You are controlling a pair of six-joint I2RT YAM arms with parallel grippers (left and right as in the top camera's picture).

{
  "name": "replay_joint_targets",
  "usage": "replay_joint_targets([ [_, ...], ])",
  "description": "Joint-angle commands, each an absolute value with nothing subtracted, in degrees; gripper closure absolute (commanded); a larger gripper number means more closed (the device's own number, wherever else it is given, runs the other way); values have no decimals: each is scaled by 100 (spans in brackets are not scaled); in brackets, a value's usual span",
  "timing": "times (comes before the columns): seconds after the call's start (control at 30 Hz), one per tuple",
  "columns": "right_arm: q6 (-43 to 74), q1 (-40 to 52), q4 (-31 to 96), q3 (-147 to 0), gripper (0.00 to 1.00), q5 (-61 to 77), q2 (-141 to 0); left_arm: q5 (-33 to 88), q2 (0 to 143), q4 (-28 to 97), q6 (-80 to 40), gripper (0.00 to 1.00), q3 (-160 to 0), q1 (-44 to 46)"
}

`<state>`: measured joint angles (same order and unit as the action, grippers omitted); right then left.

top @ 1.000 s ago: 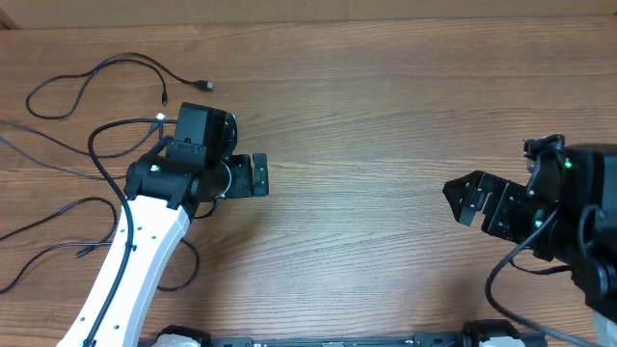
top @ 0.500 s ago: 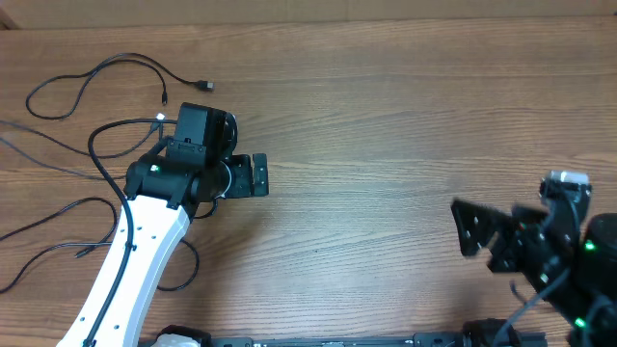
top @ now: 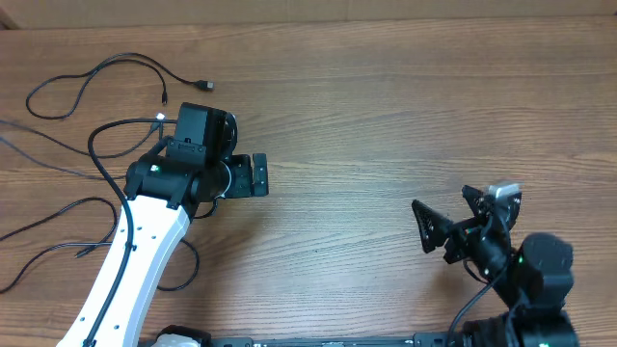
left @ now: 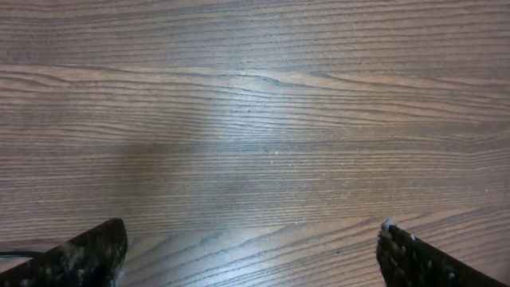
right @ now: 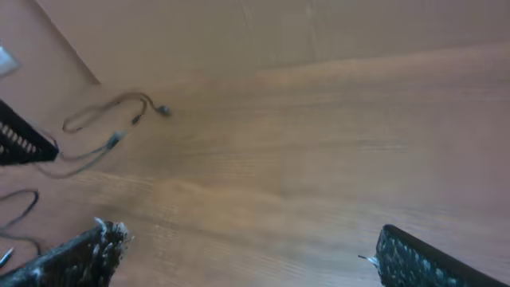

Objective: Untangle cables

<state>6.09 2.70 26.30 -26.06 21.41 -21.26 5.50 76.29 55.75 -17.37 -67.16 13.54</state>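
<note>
Cables [top: 96, 69] confined to the left part of the bench [top: 386, 116], none held. One thin black strand looped in the far-left corner, ending in a small dark plug [top: 202, 85] lying flat near the far edge. A second small plug [top: 164, 96] just beside that strand; a pale plug tip [top: 160, 119] close to the left arm's wrist housing. Further thin strands [top: 53, 241] along the left edge toward the near-left corner, passing under the white left arm link [top: 135, 260]; crossings there too fine to resolve. Same corner loop [right: 111, 108] visible, blurred, in the right wrist view. Left gripper [top: 260, 175] positioned left of bench centre, pointing mostly down at the bench, jaws spread wide, nothing between them; bare wood only between its fingers [left: 88, 255] in the left wrist view. Right gripper [top: 448, 214] positioned near the near-right corner, angled toward the left edge, jaws likewise spread wide and empty; bare wood between its fingers [right: 430, 259]. Both grippers well apart from each other.
</note>
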Motion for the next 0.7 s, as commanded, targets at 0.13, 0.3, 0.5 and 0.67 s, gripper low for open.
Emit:
replay_joint_targets([
  [0.13,545,255,1441,-1586,0,1988,-1334,510,7616,5566,-1627,0,-6799,1387],
  [0.3,552,255,657,-985,0,1780,-797,510,7618,5566,-1627,1,-6799,1387],
  [0.5,609,252,104,-471,0,1457,-351,510,7618,5566,-1627,1,-6799,1387],
  [0.67,1055,250,-333,-45,0,1098,-89,508,7618,5566,-1627,0,-6799,1387],
])
